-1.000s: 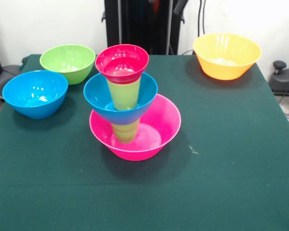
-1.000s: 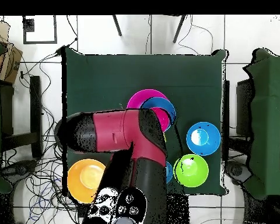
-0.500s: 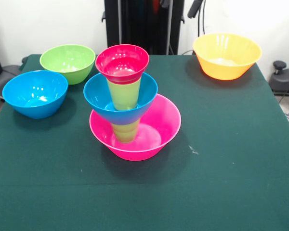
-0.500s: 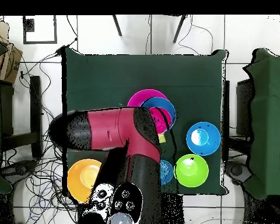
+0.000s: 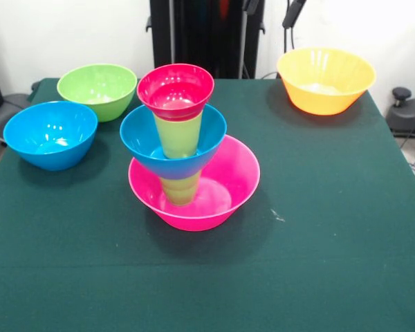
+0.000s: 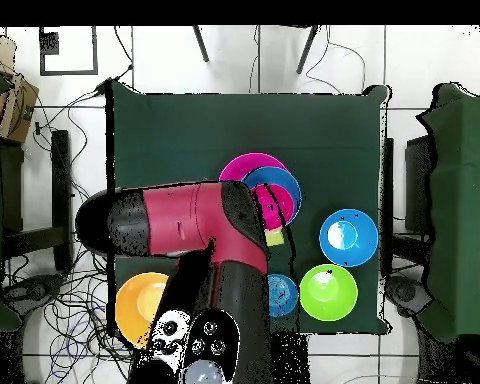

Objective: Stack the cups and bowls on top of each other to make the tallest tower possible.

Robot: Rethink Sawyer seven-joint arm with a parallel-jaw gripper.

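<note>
The tower stands mid-table in the front view. Its base is the wide pink bowl (image 5: 221,187) with a green cup (image 5: 179,189) standing in it. On that cup sits a blue bowl (image 5: 142,138), which holds a second green cup (image 5: 178,135). A small red bowl (image 5: 175,88) tops the stack. From overhead the pink bowl (image 6: 242,167), blue bowl (image 6: 280,184) and red bowl (image 6: 277,207) overlap beside the red arm (image 6: 184,222). My gripper shows in the overhead view; its dark fingertips reach the front view's top edge.
Loose bowls ring the tower: a blue one (image 5: 50,133) and a green one (image 5: 97,90) on the left, and a large orange one (image 5: 325,79) at the far right corner. Overhead, a small blue bowl (image 6: 282,293) and a yellowish object (image 6: 274,237) lie by the arm.
Overhead, the arm has swung left, uncovering more of the small blue bowl. The dark fingertips at the front view's top edge have moved right. The tower and the loose bowls are unmoved.
</note>
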